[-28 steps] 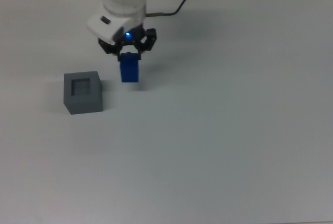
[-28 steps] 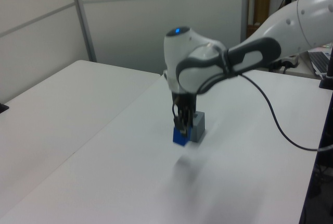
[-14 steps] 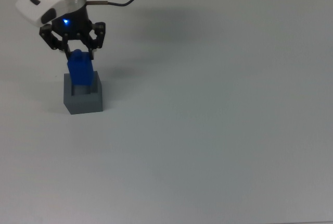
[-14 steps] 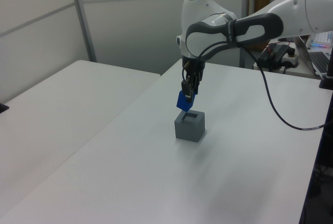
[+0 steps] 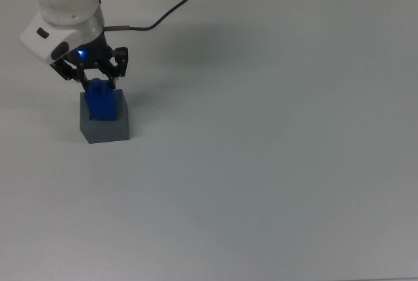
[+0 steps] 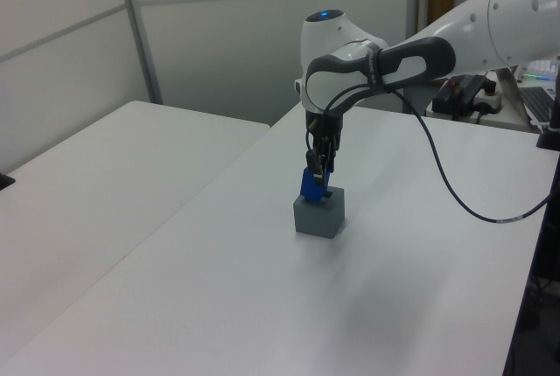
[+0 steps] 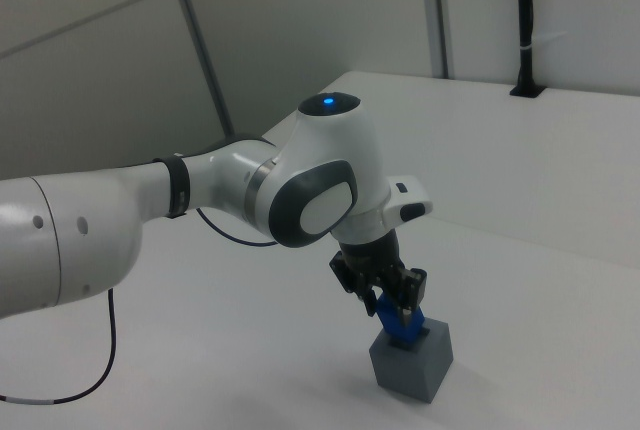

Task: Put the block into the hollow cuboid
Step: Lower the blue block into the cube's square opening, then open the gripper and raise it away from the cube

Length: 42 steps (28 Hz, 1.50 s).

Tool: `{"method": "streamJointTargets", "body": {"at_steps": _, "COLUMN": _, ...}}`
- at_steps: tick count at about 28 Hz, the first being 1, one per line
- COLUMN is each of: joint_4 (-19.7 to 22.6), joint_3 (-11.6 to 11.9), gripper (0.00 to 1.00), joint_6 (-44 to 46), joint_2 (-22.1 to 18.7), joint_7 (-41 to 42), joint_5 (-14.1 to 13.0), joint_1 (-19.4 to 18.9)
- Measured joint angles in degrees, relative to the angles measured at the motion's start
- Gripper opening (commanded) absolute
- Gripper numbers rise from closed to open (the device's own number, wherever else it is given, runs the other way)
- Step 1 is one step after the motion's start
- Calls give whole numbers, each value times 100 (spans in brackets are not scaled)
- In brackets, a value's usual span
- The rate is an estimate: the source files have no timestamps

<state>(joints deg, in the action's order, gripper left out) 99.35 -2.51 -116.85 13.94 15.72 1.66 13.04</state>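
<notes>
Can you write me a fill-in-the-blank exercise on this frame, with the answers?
1. The claw is shut on the ____ block.
2. The block's lower end is just above the recess of the ____ hollow cuboid.
3. In the top view, the hollow cuboid stands toward the ____ side of the table.

Answers: blue; grey; left

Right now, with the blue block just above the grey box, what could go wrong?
1. The block looks tilted in the left view, with its lower end just over the hollow cuboid. Pushed down like that, it may jam against the recess edge.
2. The pincer grips the block's top, close above the cuboid. Going much lower could knock the fingers on its rim.
3. The cuboid sits loose on the table, so a sideways push might slide it.
</notes>
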Motion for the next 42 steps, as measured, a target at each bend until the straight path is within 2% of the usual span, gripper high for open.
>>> {"method": "streamJointTargets", "body": {"at_steps": 18, "joint_4": -8, "joint_3": 8, "gripper": 3, "joint_6": 0, "joint_2": 64, "joint_7": 248, "joint_5": 8, "joint_1": 115}}
{"method": "streamJointTargets", "body": {"at_steps": 28, "joint_4": -8, "joint_3": 8, "gripper": 6, "joint_6": 0, "joint_2": 136, "joint_7": 337, "joint_5": 37, "joint_1": 114}}
{"method": "streamJointTargets", "body": {"at_steps": 30, "joint_4": -8, "joint_3": 8, "gripper": 16, "joint_6": 0, "joint_2": 158, "joint_7": 339, "joint_5": 61, "joint_1": 114}}
{"method": "streamJointTargets", "body": {"at_steps": 31, "joint_4": -8, "joint_3": 9, "gripper": 27, "joint_6": 0, "joint_2": 162, "joint_7": 339, "joint_5": 66, "joint_1": 114}}
{"method": "streamJointTargets", "body": {"at_steps": 32, "joint_4": -8, "joint_3": 8, "gripper": 45, "joint_6": 0, "joint_2": 164, "joint_7": 339, "joint_5": 70, "joint_1": 114}}
{"method": "streamJointTargets", "body": {"at_steps": 33, "joint_4": -8, "joint_3": 8, "gripper": 68, "joint_6": 0, "joint_2": 166, "joint_7": 339, "joint_5": 72, "joint_1": 114}}
{"method": "streamJointTargets", "body": {"at_steps": 34, "joint_4": -8, "joint_3": 8, "gripper": 85, "joint_6": 0, "joint_2": 167, "joint_7": 339, "joint_5": 73, "joint_1": 114}}
{"method": "streamJointTargets", "body": {"at_steps": 37, "joint_4": -8, "joint_3": 8, "gripper": 99, "joint_6": 0, "joint_2": 173, "joint_7": 339, "joint_5": 73, "joint_1": 114}}
{"method": "streamJointTargets", "body": {"at_steps": 42, "joint_4": -12, "joint_3": 8, "gripper": 100, "joint_6": 0, "joint_2": 179, "joint_7": 339, "joint_5": 72, "joint_1": 113}}
